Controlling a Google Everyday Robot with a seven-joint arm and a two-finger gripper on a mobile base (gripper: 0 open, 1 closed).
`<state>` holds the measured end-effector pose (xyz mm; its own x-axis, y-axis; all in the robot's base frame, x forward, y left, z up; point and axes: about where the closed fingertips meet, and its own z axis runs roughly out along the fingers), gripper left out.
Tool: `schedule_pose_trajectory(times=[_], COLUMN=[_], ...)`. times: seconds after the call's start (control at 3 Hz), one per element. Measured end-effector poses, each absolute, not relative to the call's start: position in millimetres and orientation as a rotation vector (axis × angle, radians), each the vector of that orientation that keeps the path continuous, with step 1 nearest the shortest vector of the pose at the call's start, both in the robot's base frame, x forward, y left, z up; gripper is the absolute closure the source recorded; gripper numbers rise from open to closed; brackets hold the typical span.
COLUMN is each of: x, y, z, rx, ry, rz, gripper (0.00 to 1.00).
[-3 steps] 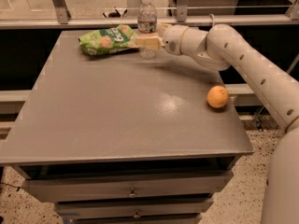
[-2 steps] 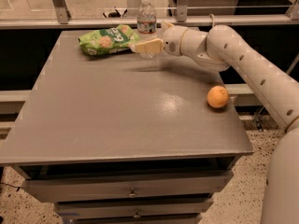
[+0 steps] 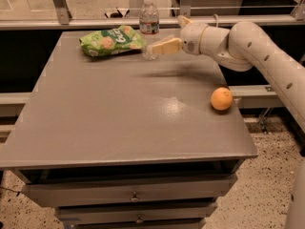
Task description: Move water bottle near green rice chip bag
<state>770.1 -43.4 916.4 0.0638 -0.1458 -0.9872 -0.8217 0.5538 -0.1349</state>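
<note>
Though not clenched, meets upright clear plastic water bottle (image 3: 149,23) at jaw tips of cream gripper (image 3: 153,46); crinkly green rice chip bag (image 3: 110,41) just beyond.

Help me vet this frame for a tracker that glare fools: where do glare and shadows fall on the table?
Camera view: a pale sheen marks the table left of the orange; a soft shadow lies under the arm, below the gripper, which is at the water bottle beside the green rice chip bag.
</note>
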Motion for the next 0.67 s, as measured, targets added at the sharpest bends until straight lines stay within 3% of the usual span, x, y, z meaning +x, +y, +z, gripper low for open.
schedule_pose_trajectory(times=[0.33,0.67], x=[750.0,748.3], y=[-90.4,-88.9], z=[946.6,947.5], rx=[-0.951,-0.959], ry=[1.428,1.426], rz=[0.516,0.518], gripper=[0.0,0.0])
